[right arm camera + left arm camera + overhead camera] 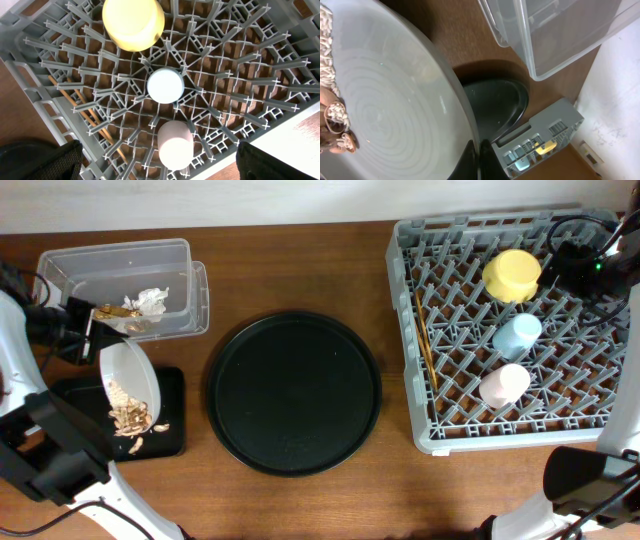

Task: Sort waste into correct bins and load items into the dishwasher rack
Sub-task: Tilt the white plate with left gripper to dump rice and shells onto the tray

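Grey plate (pixel 130 380) tilted over shallow black tray (pixel 68 395) at table's left side, left gripper (pixel 479 157) clamped on its rim. Beige food bits (pixel 128 415) sit at its low edge, a few on the tray. Clear tub (pixel 60 265) just behind holds napkin (pixel 152 302) and brown scraps (pixel 115 312). Right gripper (pixel 157 150) hangs over rack (pixel 402 280), fingers wide apart, holding nothing. Yellow bowl (pixel 512 275), blue cup (pixel 517 335), pink cup (pixel 504 383), chopsticks (pixel 425 340) inside.

Grey plate (pixel 395 100) runs off the left-wrist frame (top, left, bottom); chopsticks (pixel 92 120) lie partly under rack (pixel 250 60) pegs.
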Controlling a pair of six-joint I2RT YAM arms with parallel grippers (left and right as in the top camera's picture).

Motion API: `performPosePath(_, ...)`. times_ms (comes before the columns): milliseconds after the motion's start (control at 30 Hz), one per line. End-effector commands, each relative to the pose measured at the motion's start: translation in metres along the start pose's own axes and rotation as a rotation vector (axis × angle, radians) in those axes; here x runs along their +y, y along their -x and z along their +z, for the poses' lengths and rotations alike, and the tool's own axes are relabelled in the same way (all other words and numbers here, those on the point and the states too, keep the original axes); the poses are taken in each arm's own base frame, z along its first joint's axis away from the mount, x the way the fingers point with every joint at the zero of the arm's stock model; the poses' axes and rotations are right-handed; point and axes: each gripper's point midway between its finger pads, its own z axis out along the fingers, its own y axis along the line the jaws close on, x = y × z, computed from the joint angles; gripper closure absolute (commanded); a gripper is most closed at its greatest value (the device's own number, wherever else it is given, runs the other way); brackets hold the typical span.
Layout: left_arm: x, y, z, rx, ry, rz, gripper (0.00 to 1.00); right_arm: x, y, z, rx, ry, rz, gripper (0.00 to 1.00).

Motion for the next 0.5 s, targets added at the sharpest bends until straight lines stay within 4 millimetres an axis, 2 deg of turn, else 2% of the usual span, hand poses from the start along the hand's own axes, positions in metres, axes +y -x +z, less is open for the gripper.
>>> performPosePath(0, -0.013, -0.009, -0.027, -0.017, -0.098, 0.086, 1.0, -0.001, 0.002, 0.001, -0.002, -0.005, 0.009, 0.02)
performPosePath(267, -0.008, -0.004, -0.037, -0.014, -0.14, 0.092, 1.0, -0.001, 0.002, 0.001, -0.002, -0.005, 0.009, 0.02)
performPosePath(467, -0.007, -0.007, -0.037, 0.0, -0.14, 0.084, 1.0, -0.001, 0.002, 0.001, -0.002, -0.005, 0.009, 0.02)
